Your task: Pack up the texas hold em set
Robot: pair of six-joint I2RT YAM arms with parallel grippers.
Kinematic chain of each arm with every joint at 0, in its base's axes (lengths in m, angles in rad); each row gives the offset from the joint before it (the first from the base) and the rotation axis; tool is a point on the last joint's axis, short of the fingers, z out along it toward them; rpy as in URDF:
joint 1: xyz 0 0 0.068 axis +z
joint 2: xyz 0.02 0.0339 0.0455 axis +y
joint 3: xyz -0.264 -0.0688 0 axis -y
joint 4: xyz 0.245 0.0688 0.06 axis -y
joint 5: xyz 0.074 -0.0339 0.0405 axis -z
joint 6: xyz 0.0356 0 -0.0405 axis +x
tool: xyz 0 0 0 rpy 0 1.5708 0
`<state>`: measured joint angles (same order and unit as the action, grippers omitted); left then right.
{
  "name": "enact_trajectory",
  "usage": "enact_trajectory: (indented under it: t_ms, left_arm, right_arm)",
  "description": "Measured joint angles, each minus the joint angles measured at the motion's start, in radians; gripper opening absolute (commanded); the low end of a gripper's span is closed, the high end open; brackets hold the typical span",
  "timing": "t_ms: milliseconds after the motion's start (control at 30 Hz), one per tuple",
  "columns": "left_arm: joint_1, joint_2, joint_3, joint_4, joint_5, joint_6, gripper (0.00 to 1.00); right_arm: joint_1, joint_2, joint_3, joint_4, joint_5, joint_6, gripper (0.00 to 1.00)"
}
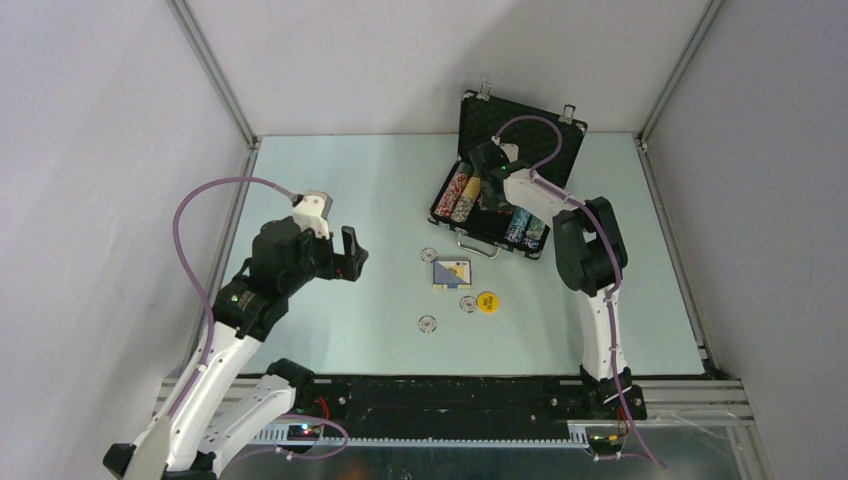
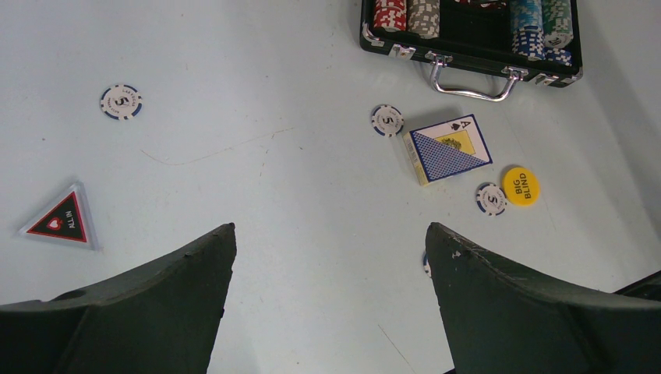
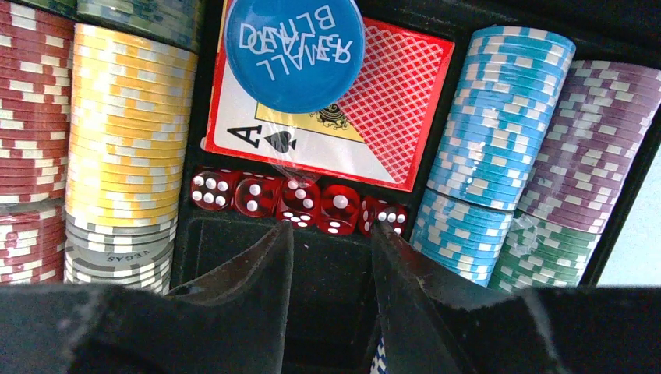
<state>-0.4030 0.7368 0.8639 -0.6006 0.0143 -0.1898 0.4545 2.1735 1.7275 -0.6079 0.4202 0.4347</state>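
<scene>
The black briefcase (image 1: 520, 130) lies open at the back right, with chip stacks (image 3: 121, 125) in it. My right gripper (image 3: 334, 227) hovers open over an empty black compartment (image 3: 327, 288). Just beyond its tips is a row of red dice (image 3: 300, 199). A blue disc (image 3: 295, 51) rests on a red card deck (image 3: 382, 101). A blue-white chip edge (image 3: 379, 360) shows by the right finger. On the table lie a blue card deck (image 2: 447, 148), a yellow disc (image 2: 521, 185), loose chips (image 2: 387, 120) and a triangular piece (image 2: 62, 222). My left gripper (image 2: 330, 234) is open above bare table.
Grey enclosure walls with metal posts (image 1: 215, 75) stand close on the left, back and right. The case's silver handle (image 2: 471, 82) faces the loose items. One loose chip (image 2: 121, 101) lies apart, far left of the deck.
</scene>
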Motion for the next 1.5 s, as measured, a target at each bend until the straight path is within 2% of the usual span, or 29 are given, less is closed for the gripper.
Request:
enact_trajectory:
  t_ms: [267,467,600,800,1067,1133,1233,1367,1500]
  left_arm:
    - [0.000,0.000,0.000,0.000,0.000,0.000,0.96]
    - [0.000,0.000,0.000,0.000,0.000,0.000,0.96]
    - [0.000,0.000,0.000,0.000,0.000,0.000,0.96]
    - [0.000,0.000,0.000,0.000,0.000,0.000,0.96]
    - [0.001,-0.004,0.000,0.000,0.000,0.000,0.96]
    - [0.003,-0.007,0.000,0.000,0.000,0.000,0.96]
    - [0.012,-0.011,0.000,0.000,0.000,0.000,0.96]
    - [0.023,-0.013,0.000,0.000,-0.001,0.000,0.96]
    - [0.026,-0.013,0.000,0.000,-0.003,0.000,0.96]
  right_arm:
    - [0.007,-0.025,-0.026,0.019,0.021,-0.003,0.48]
    - [0.029,-0.158,-0.134,0.052,0.056,-0.005,0.48]
    - [0.055,-0.282,-0.219,0.084,0.064,-0.003,0.58]
    - [0.119,-0.452,-0.367,0.105,0.049,0.026,0.58]
    - [0.248,-0.517,-0.539,0.032,0.035,0.128,0.59]
    - [0.274,-0.547,-0.573,0.002,0.031,0.158,0.63]
    - [0.294,-0.622,-0.626,-0.017,0.024,0.201,0.78]
    - [0.322,-0.735,-0.696,-0.014,0.007,0.249,0.81]
    - [0.354,-0.760,-0.739,-0.009,0.001,0.257,0.81]
